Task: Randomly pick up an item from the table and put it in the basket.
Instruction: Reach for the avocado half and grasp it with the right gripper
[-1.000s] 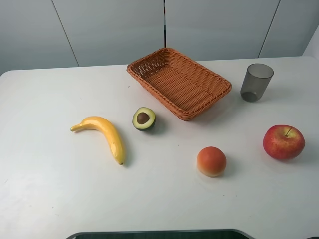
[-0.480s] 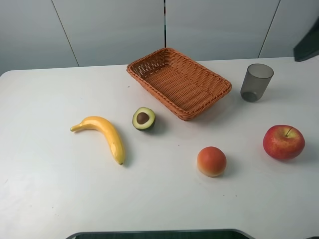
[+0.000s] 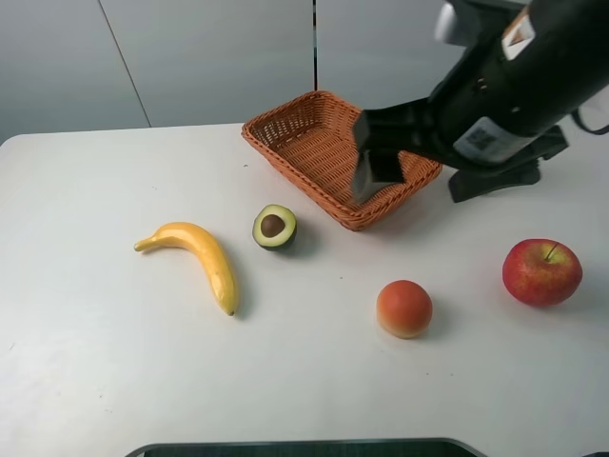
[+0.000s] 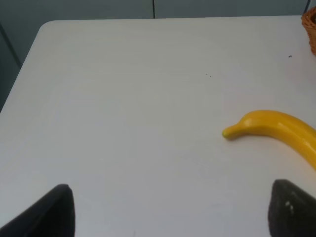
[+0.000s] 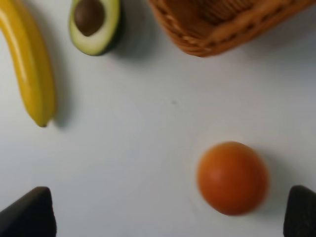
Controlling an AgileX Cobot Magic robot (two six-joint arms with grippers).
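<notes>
The halved avocado (image 3: 274,227) lies cut side up on the white table (image 3: 95,362), just left of the front corner of the wicker basket (image 3: 319,143). My right gripper (image 3: 373,186) hangs above the basket's near right side, to the right of the avocado, open and empty. In the right wrist view its fingertips (image 5: 29,215) stand wide apart, the gripper (image 5: 165,217) being over bare table, with the avocado (image 5: 95,24) and basket (image 5: 222,29) ahead. My left gripper (image 4: 170,217) is open and empty over the table's left part, out of the exterior view.
A yellow banana (image 3: 195,249) lies left of the avocado and shows in the left wrist view (image 4: 281,129). A round orange-red fruit (image 3: 403,307) sits at front right of centre. A red apple (image 3: 541,271) sits at far right. The right arm hides the grey cup.
The right arm has swung in from the upper right and now reaches over the basket, covering the cup. None of the fruits or the basket has moved.
</notes>
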